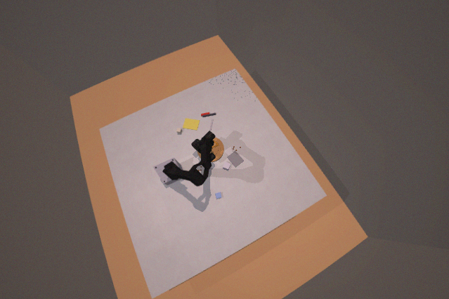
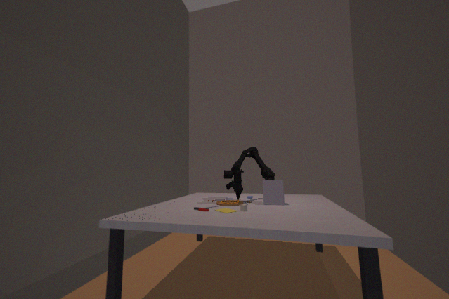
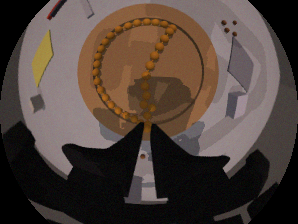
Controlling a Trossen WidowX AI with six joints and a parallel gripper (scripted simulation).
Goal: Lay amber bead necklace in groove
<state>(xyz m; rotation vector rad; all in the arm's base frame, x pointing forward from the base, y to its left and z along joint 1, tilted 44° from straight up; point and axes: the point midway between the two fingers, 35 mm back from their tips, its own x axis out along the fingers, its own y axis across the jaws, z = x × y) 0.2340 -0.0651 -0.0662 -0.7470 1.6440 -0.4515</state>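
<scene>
The round bead board [image 1: 220, 153] [image 2: 228, 204] [image 3: 212, 75] is a brown disc with a circular groove. In the wrist view the amber bead necklace [image 3: 97, 72] follows the groove along the left side and over the top. From the upper right its other beads run down across the middle of the board to my fingertips, with a small bunch just in front of them. The right part of the groove shows no beads. My gripper [image 3: 147, 126] [image 2: 237, 199] is shut on the necklace at the board's near edge, low over the board.
A yellow square [image 1: 191, 124] [image 3: 43, 59], a beige cube [image 1: 179, 130] and a red and black pen [image 1: 208, 114] lie beyond the board. A grey square [image 1: 235, 158] [image 3: 241, 65], a pale block [image 1: 226, 165] and small brown beads [image 3: 227, 30] lie beside it. A blue block [image 1: 218, 195] lies farther off.
</scene>
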